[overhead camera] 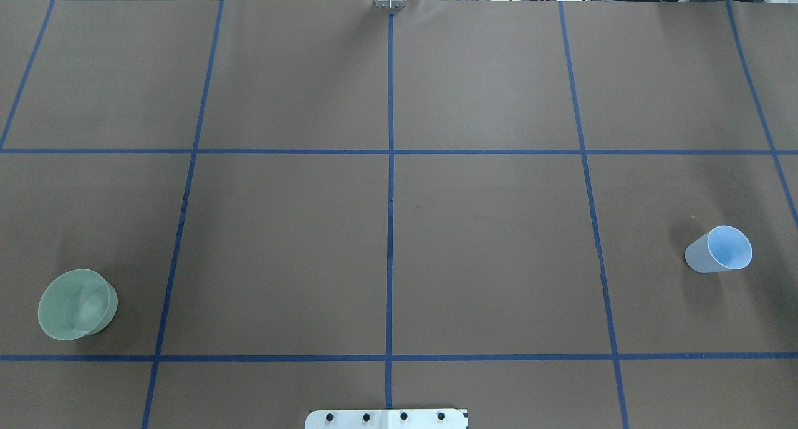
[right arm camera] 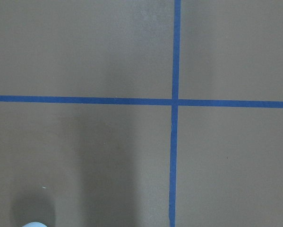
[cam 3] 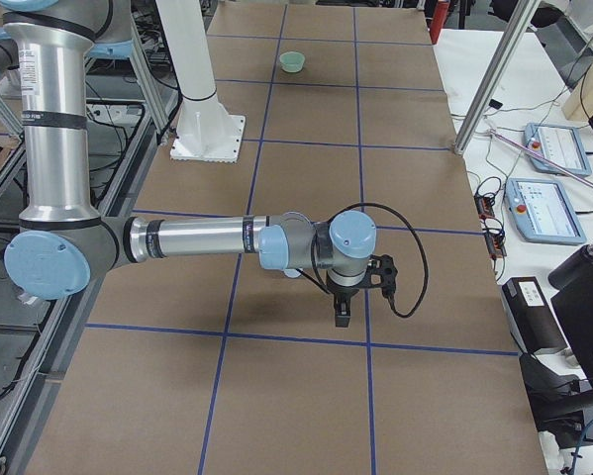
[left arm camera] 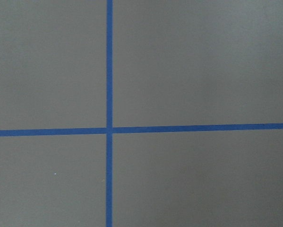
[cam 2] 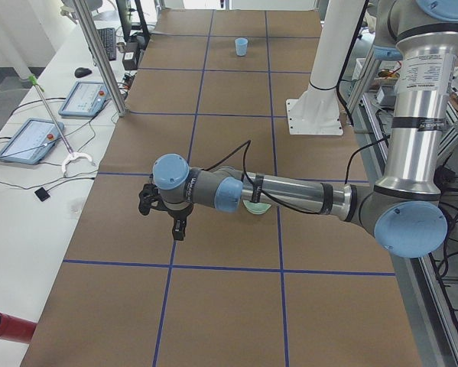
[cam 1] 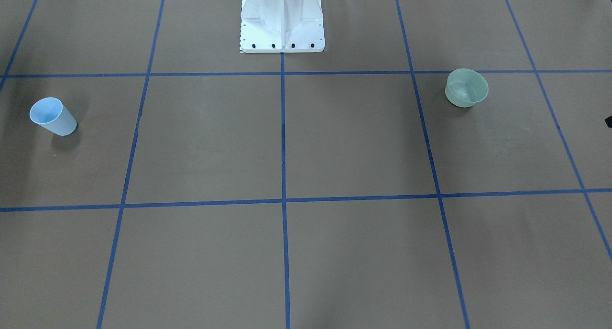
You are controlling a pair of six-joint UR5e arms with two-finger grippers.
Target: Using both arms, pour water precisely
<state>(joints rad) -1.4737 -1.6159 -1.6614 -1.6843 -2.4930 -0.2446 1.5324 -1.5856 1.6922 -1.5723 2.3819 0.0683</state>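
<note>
A light-blue cup (cam 1: pixel 51 116) stands upright on the robot's right side of the brown table (overhead camera: pixel 720 250); its rim peeks in at the bottom of the right wrist view (right arm camera: pixel 35 224). A pale-green bowl (cam 1: pixel 466 87) stands on the robot's left side (overhead camera: pixel 76 304), with faint glints of water inside. The left arm's gripper (cam 2: pixel 177 232) hangs above the table beside the bowl (cam 2: pixel 255 206), which the forearm partly hides. The right arm's gripper (cam 3: pixel 343 317) hangs over a tape line, and the forearm partly hides the cup. Both grippers are open. The left wrist view shows only table and tape.
The white bolted pedestal (cam 1: pixel 282 23) stands at the robot's edge of the table. Blue tape lines (overhead camera: pixel 391 198) grid the brown surface. Aluminium posts (cam 2: pixel 99 53) and control tablets (cam 3: pixel 558 148) line the side benches. A red bottle (cam 2: pixel 3 326) lies on the bench.
</note>
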